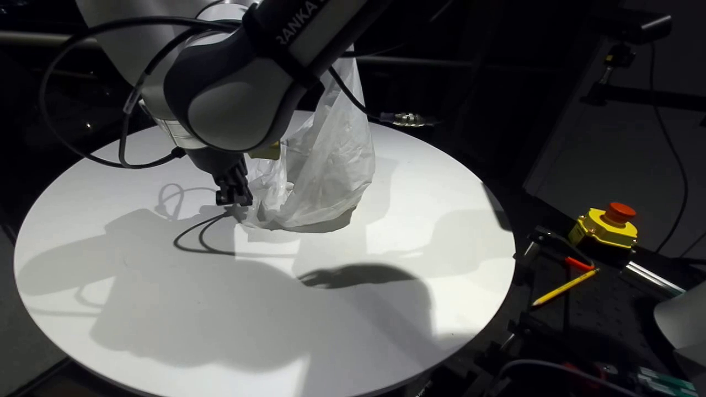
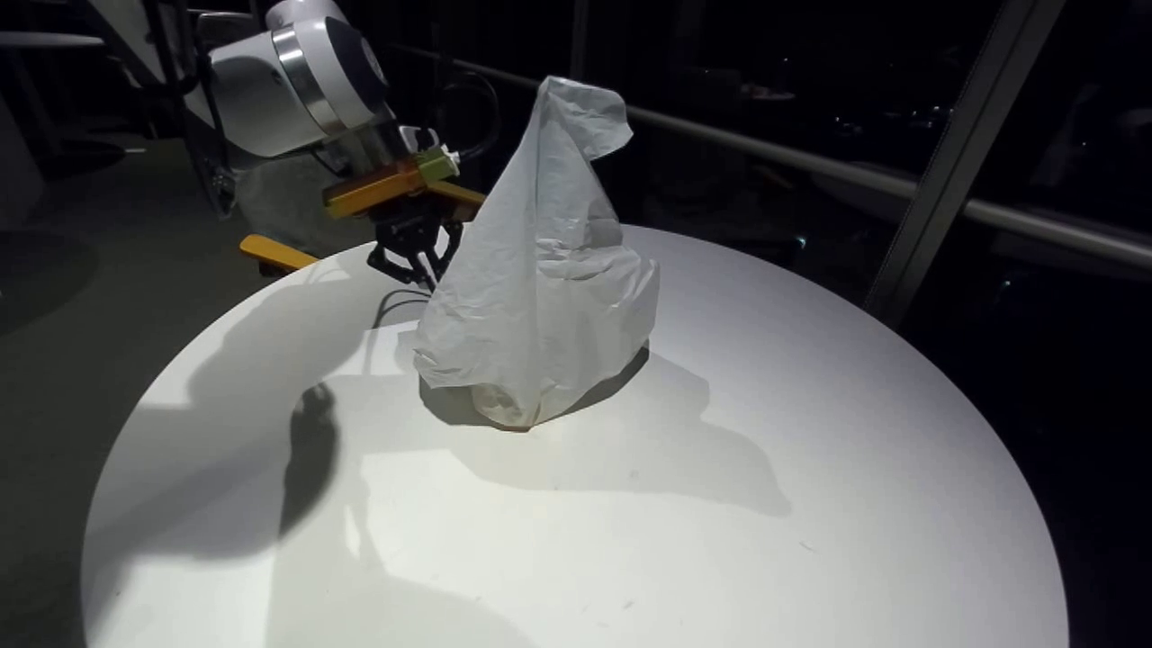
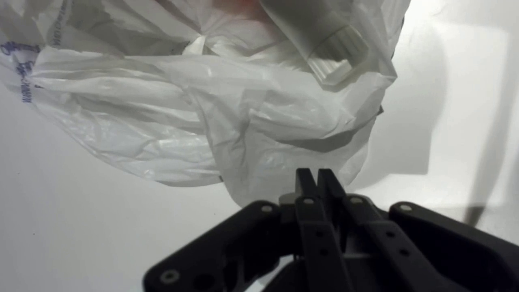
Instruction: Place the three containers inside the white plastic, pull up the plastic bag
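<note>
- Clenched at end effector (image 3: 315, 174), by plastic bag (image 3: 235, 101); can't tell if pinching.
- Seemingly inside: bottle (image 3: 314, 38), reddish thing (image 3: 243, 7); can't see third container.
- Likely left: pulling up.

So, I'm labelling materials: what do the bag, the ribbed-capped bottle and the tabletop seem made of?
Bag: thin plastic film, slightly glossy; it shows creases and highlights.
Bottle: probably plastic, smooth; its cap has even, moulded-looking ribs.
Tabletop: apparently matte white, perhaps laminate or paint; no grain shows.

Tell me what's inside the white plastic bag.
The wrist view shows a grey bottle with a ridged cap and a blurred, unidentifiable reddish patch; folds of the bag hide anything else.
</note>
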`<state>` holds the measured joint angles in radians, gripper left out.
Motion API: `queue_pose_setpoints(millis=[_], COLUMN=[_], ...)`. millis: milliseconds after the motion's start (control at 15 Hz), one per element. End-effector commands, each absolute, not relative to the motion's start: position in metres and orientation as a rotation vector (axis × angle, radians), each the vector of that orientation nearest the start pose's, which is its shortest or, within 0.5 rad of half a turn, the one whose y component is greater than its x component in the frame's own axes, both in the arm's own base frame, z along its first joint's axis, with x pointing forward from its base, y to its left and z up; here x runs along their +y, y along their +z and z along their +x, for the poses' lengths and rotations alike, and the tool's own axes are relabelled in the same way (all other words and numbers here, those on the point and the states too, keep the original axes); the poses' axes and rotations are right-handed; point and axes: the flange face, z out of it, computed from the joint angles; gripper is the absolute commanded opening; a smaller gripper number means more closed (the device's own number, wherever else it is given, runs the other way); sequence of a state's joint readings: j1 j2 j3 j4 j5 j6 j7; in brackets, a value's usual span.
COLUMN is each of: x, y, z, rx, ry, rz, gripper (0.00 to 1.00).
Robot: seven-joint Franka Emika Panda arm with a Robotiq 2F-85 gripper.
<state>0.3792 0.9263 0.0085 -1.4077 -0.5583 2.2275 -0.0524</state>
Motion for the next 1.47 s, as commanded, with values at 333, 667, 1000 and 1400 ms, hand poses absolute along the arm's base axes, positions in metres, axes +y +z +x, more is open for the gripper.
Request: queue_pose_setpoints(millis=[333,667,1000,1400], x=[0.264,0.264,0.262,0.188], y=[0.154,0.149,0.142,0.155], z=[0.674,0.679,0.683,0.725], rx=[-1.324,-1.268,-1.165,-1.076], ry=[-0.049,-0.107,-0.17,-0.155], rz=[-3.356,-3.422,-3.472,-3.537], gripper=[0.5,0.87,1.0,1.0])
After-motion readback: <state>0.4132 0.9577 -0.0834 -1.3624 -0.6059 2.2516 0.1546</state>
